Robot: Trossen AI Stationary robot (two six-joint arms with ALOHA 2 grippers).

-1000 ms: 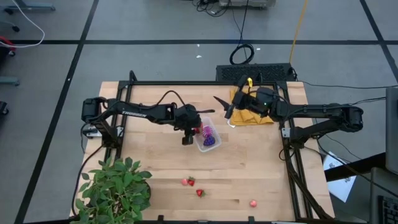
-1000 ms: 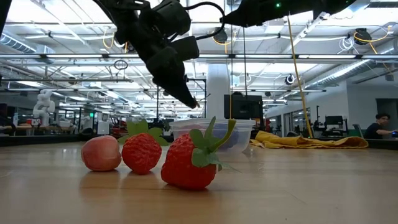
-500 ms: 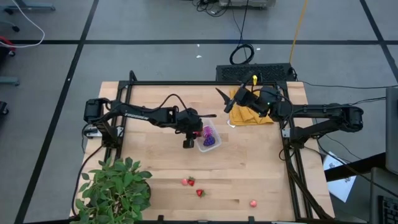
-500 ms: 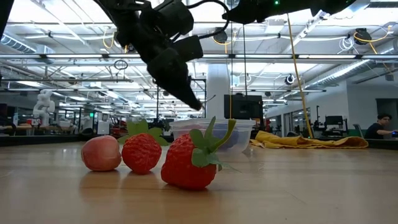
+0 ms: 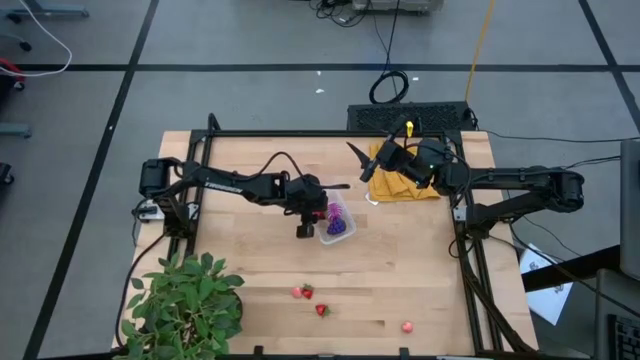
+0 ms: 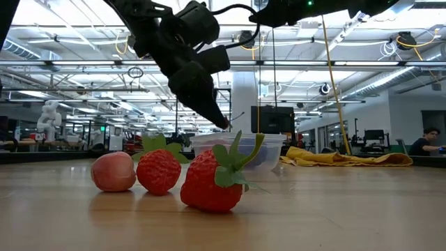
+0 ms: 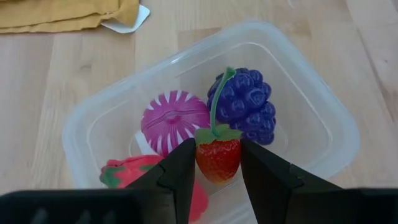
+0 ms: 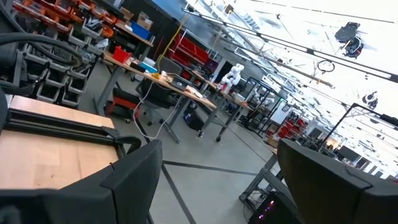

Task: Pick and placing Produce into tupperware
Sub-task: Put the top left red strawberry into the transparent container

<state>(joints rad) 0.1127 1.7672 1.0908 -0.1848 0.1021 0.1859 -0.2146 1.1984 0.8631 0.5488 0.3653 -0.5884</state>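
A wooden bench (image 5: 400, 270) seen from above, with two dark robot arms reaching in from its left and right edges. No brand, label or writing can be read in any view.

The left hand (image 7: 214, 165) hangs over the clear tupperware (image 7: 323, 118) near the middle of the bench, its fingers (image 7: 180, 171) clamped on a small red strawberry (image 7: 217, 158) with a green stem. Inside the tupperware lie a purple grape bunch (image 7: 245, 106), a spiky magenta fruit (image 7: 174, 121) and another red strawberry (image 7: 121, 173), that one partly hidden behind the fingers.

The right hand (image 5: 360, 163) is raised near the far edge of the bench, above a folded mustard-yellow cloth (image 5: 410, 185); its fingers stand apart and hold nothing.

Toward the near edge, well apart from the tupperware, lie two loose strawberries (image 5: 304, 292) (image 5: 321, 310), and a small pink piece (image 5: 407, 326) sits closer to the near right corner. From above they are too small to make out in detail; what looks like a further pale piece touches the first strawberry.

A green leafy potted plant (image 5: 185, 300) fills the near left corner, cut off by the picture's bottom edge.
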